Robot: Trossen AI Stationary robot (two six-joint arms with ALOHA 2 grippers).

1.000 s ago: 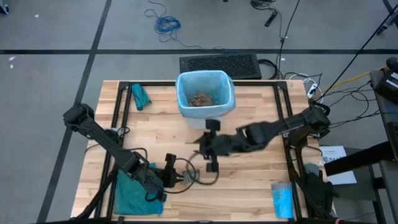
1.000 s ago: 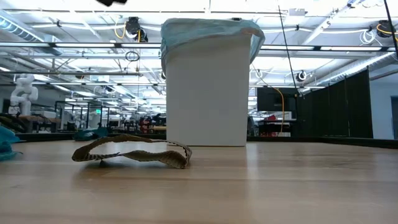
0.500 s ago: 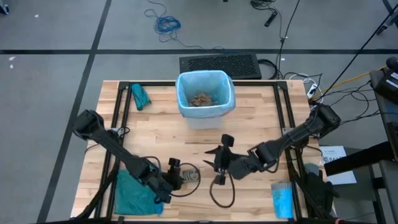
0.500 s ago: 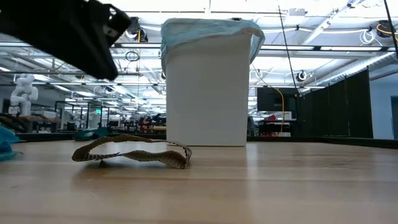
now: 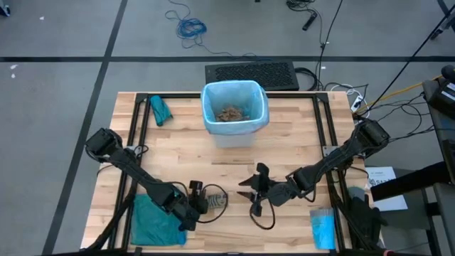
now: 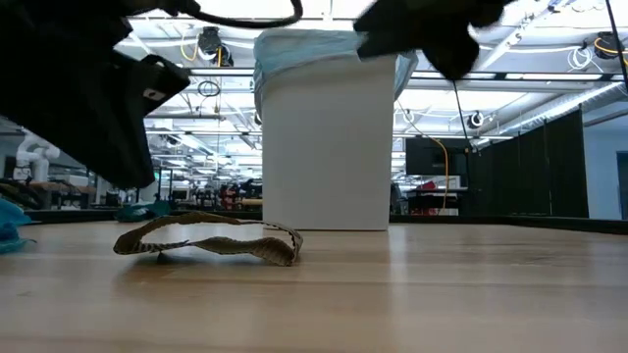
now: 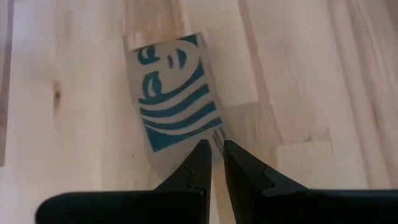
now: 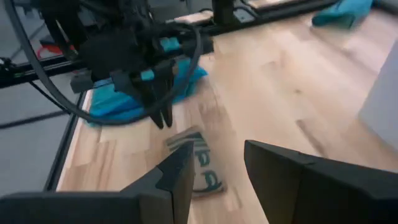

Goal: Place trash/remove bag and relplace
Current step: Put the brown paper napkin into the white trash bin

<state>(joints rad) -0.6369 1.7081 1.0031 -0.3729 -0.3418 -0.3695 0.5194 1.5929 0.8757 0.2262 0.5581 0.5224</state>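
A: Nearest the left gripper [image 7: 216, 149]?

B: Flattened paper wrapper [image 7: 177, 93], brown with a teal wave print, flat on the wooden table [image 5: 298, 142]. Lies straight ahead of the fingertips, near edge right under them. Cannot tell whether touching.

A: Fingers?

B: Pressed almost together, only a thin slit between. Nothing lifted; seen from table height, rests on the wood [image 6: 211, 238] with a dark arm above.

A: Long axis?

B: Runs away from the fingertips, slightly slanted, roughly in line with the left arm's reach. Probably calls for spreading the fingers and coming down over the near short edge.

A: And the other arm?

B: Right gripper [image 5: 259, 195] hovers just beyond the wrapper [image 5: 215, 201], across from the left one [image 5: 201, 204]. Spread apart, holding nothing; from its wrist, shows the wrapper [image 8: 196, 162] past its own fingers [image 8: 180, 180], near but apart. Left clearly nearer, so likely the left arm's pick.

A: Farther off?

B: White bin [image 5: 234, 131] at the far middle of the table, well apart from both grippers. Lined with the pale blue liner [image 5: 210, 107], folded over the rim. Holds brown scraps [image 5: 230, 112] at the bottom. Judged destination for the wrapper, a long carry away.
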